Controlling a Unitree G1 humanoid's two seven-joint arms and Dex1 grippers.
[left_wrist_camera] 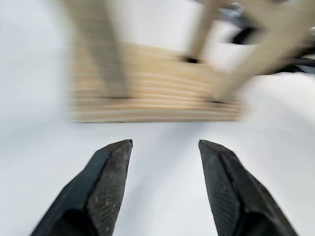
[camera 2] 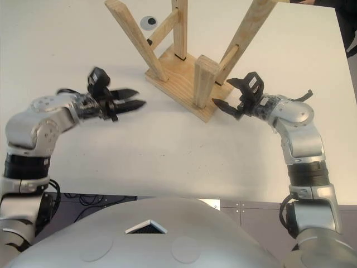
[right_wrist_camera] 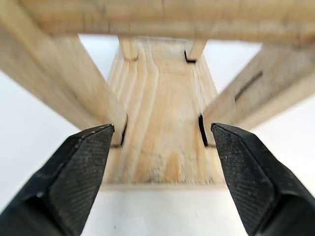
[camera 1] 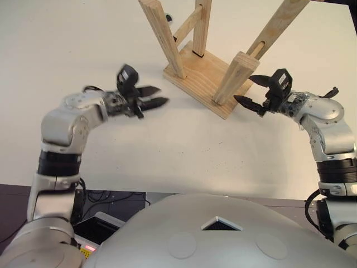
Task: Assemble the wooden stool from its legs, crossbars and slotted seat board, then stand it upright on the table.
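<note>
left eye view, with the wrist views: one wooden stool (camera 1: 237, 72) rests inverted on the white table (camera 1: 67, 44), toward its far side. its one slotted seat board (camera 1: 194, 70) lies flat on the surface and its four legs (camera 1: 167, 39) point up, splaying outward. one crossbar (camera 1: 187, 25) joins the two legs on the robot's left side of the stool. the right wrist view shows a crossbar spanning the pair of legs nearest that gripper; whether there are more cannot be told. the leg ends sit in dark slots of the board. two grippers are counted. the left gripper (camera 1: 163, 95) hangs over the table, near the board's left corner but apart from it, fingers a modest gap apart and holding nothing. the right gripper (camera 1: 244, 88) sits just beside the nearest leg at the board's right end, fingers spread wide and holding nothing. one small dark round object (camera 2: 148, 22) lies behind the stool. bare tabletop runs between the grippers and out to the robot's left. the table's near edge lies close to the robot, and its right edge lies beyond the right arm.
</note>
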